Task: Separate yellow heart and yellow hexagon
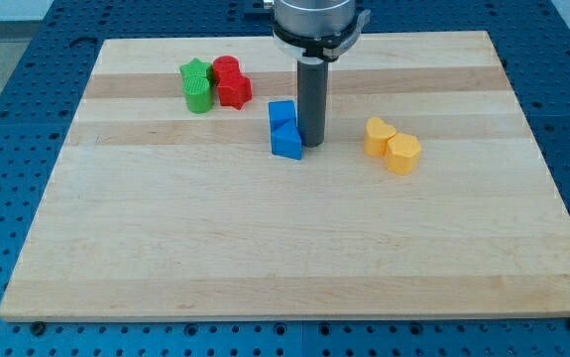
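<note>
My tip (312,145): lower end of a straight dark rod, no fingers and so nothing to open or close; grips nothing. Planted on the table (265,258) just right of the two blue blocks, apparently touching them, though contact cannot be confirmed.

Blue: two, pressed together, a blue cube (282,113) behind a blue wedge-like block (286,143), near the middle of the table's far half.

Yellow: two, the yellow heart (379,136) and the yellow hexagon (403,153), touching, heart to the upper left of hexagon; both right of my tip and well apart from it, toward the right edge.

Red: two, a red block (226,69) behind a red star-like block (234,90), exact shapes unclear, touching, near the far left corner.

Green: two, a green star (196,86) and a green cylinder in front of it, touching the red pair on their left.
</note>
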Controlling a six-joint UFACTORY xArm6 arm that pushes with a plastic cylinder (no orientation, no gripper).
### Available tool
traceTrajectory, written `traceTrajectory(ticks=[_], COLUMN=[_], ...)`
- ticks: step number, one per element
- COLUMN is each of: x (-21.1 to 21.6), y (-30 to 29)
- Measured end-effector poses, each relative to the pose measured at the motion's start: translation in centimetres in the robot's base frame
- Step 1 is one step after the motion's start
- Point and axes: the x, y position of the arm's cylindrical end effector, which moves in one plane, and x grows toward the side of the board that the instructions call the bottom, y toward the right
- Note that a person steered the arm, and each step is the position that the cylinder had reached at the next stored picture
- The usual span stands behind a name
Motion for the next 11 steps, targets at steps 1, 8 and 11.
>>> traceTrajectory(ticks=[1, 8, 11], x=[-0.2, 7.4, 1.7], y=[0.0, 7.3, 13.5])
